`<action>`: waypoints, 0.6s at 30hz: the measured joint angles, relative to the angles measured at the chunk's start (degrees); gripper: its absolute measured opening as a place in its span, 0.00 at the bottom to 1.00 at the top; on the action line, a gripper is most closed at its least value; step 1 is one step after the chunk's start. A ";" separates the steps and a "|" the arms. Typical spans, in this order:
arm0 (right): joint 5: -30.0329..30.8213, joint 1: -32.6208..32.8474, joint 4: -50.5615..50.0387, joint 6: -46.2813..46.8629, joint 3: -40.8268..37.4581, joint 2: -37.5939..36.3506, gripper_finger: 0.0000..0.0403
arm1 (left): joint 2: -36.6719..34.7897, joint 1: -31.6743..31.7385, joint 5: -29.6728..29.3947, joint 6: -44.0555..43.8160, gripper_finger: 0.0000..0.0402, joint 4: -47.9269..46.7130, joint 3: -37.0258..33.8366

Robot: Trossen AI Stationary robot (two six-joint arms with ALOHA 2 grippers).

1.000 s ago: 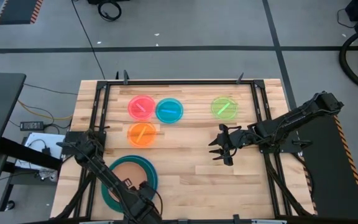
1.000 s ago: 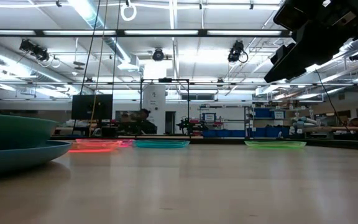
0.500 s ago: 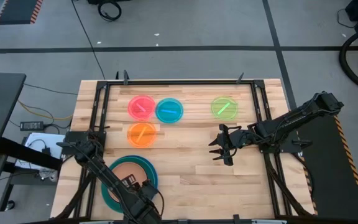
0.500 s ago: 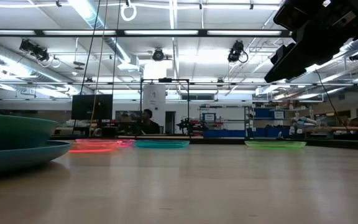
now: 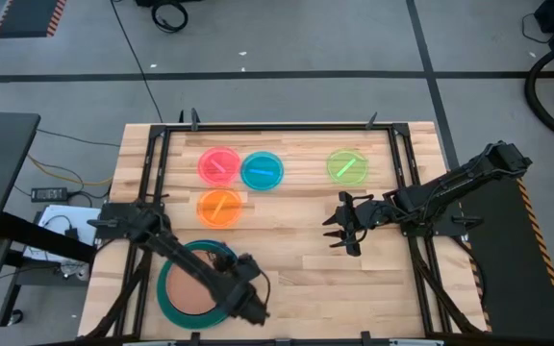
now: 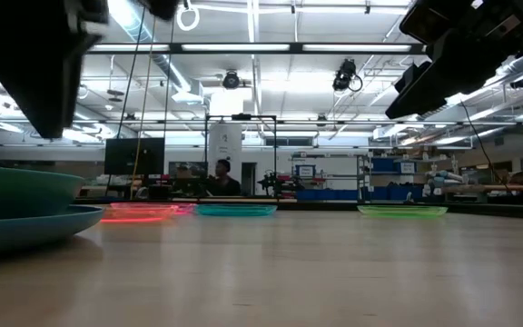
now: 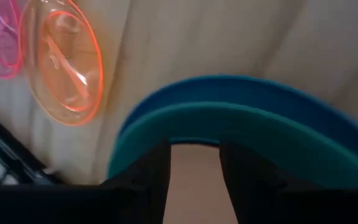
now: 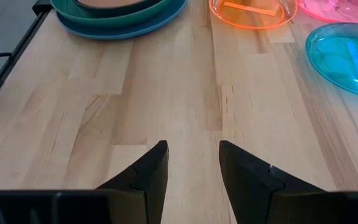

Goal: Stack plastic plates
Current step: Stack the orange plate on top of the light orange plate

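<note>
I see the wooden table (image 5: 287, 250) filling the middle of the high view, framed by black rails (image 5: 277, 126) along its edges. In the lower left of that frame sits the stack of plates (image 5: 198, 286): a blue plate (image 7: 328, 118) at the bottom, a teal one (image 7: 229, 124) on it, and a terracotta-brown plate (image 5: 192, 288) nested on top, so I count three in the stack that I can tell apart. The left arm lies across the stack's lower right side, and the left gripper (image 5: 255, 306) is over the rim at the stack's upper right. In its wrist view its two dark fingers (image 7: 151, 180) stand apart with nothing between them, over the rim of the stack.

Four small translucent plates lie singly: pink (image 5: 219, 165) and cyan (image 5: 262, 170) side by side at upper centre-left, orange (image 5: 220, 207) just below the pink, and lime green (image 5: 346, 165) well apart at upper right.

The right gripper (image 5: 337, 223) hovers at centre right, below the green plate, fingers spread and empty over bare wood. Nothing stands between it and the small plates.

In the low view, a person (image 6: 223, 173) shows far off in the room behind.
</note>
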 joint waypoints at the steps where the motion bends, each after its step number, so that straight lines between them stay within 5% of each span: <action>1: 0.00 0.02 0.09 -0.02 -0.04 0.00 0.38 | 0.00 0.67 0.04 1.57 0.36 0.13 -0.88; 18: -0.39 0.39 -0.08 0.13 -0.94 0.00 0.38 | -1.24 8.81 -2.75 17.84 0.36 6.13 -2.68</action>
